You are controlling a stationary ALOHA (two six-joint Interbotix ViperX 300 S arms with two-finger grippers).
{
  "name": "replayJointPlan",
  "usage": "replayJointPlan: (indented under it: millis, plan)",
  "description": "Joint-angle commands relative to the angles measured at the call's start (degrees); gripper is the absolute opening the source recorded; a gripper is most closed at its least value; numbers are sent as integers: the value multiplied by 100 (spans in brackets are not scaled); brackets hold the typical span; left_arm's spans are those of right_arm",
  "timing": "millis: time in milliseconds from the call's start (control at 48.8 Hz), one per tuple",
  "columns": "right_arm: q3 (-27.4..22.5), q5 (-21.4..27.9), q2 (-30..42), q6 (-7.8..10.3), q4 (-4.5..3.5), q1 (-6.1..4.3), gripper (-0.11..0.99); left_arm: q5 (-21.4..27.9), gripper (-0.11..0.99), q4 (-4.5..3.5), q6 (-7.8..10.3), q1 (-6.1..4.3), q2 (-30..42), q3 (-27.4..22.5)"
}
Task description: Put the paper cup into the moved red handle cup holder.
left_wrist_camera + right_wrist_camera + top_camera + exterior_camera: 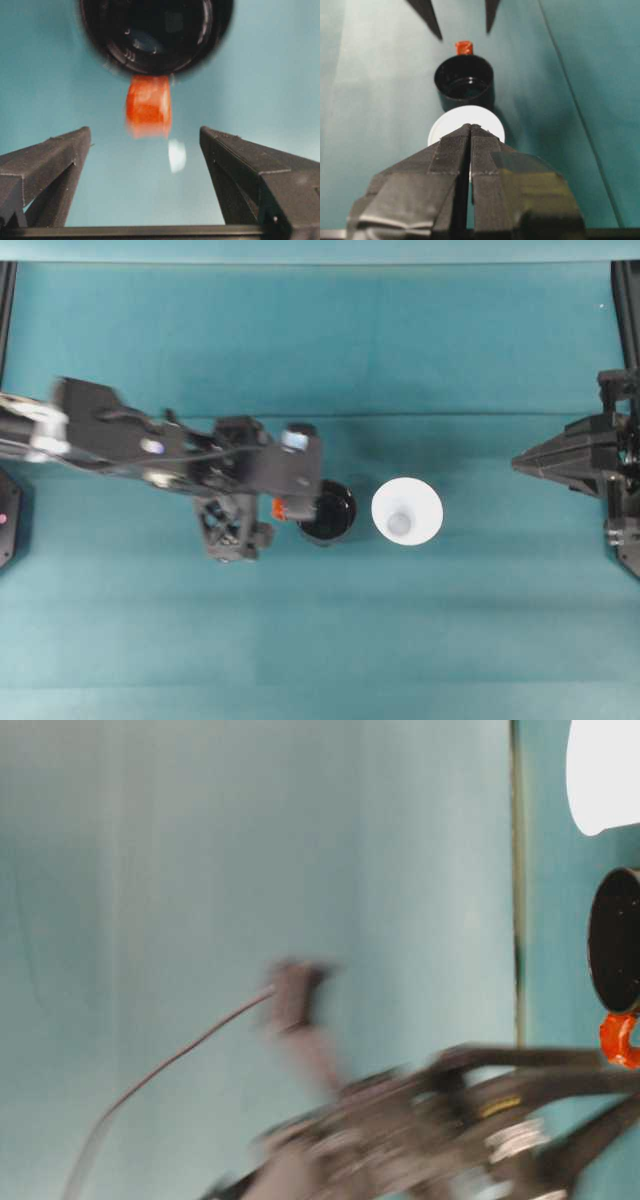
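Observation:
The red handle cup holder point(327, 514) stands upright at the table's middle, glossy black, with its red handle point(278, 508) pointing left. The paper cup point(407, 510) stands upright just to its right, a small gap between them. My left gripper point(274, 508) is open at the handle. In the left wrist view the handle point(148, 105) lies just beyond the spread fingertips point(75, 142), untouched, with the holder point(155, 35) behind it. My right gripper point(518, 462) rests shut and empty at the far right. Its closed fingers point(470, 135) cover part of the paper cup point(490, 120).
A teal cloth point(320, 640) covers the whole table. The left arm point(450, 1120) looks blurred in the table-level view. Black frame parts point(625, 530) stand at the right edge and another point(5, 520) at the left edge.

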Motion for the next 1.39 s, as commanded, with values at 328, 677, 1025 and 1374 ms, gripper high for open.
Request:
replayJointPlan:
  millis: [328, 677, 1025, 1374]
  plan:
    - [-79, 132, 35, 44, 9, -70, -10, -26, 96, 9, -62, -18, -2364, 1020]
    - [-492, 668, 527, 211, 18, -431, -7, -26, 96, 9, -132, -62, -2944, 1310]
    - [-1450, 1854, 1846, 220, 9, -510, 48, -26, 96, 9, -141, -62, -3164, 1397]
    - [-2180, 2171, 2988, 229, 18, -510, 90, -9, 96, 9, -141, -62, -3217, 1433]
